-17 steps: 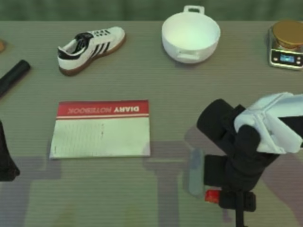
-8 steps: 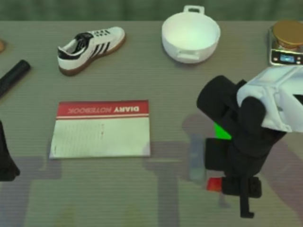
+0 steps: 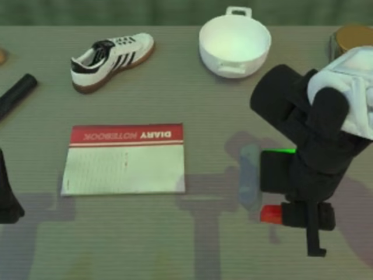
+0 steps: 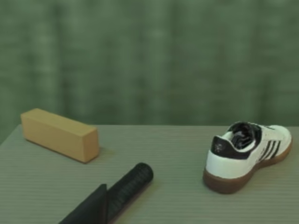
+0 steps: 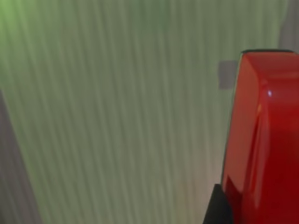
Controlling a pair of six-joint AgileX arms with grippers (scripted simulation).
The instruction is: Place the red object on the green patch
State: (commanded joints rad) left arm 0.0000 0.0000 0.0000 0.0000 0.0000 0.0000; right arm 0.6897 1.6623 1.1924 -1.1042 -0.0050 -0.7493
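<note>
The red object [image 3: 270, 213] is a glossy red bar whose end sticks out from my right gripper [image 3: 283, 214], which is shut on it above the table's near right. In the right wrist view the red object [image 5: 261, 140] fills one side, with a dark finger [image 5: 216, 207] against it. The green patch [image 3: 278, 151] shows only as a thin bright strip just beyond the gripper; the right arm hides the remainder. My left gripper [image 3: 7, 201] stays parked at the left edge.
A white notebook with a red band [image 3: 124, 158] lies left of centre. At the back are a sneaker [image 3: 113, 58], a white bowl [image 3: 235, 42] and a gold-lidded scale [image 3: 351, 36]. A black cylinder [image 3: 17, 93] and a tan block [image 4: 60, 134] sit far left.
My right arm has carried the red object away from the near edge towards the far side. The green patch, fully hidden at first, now peeks out beside the arm.
</note>
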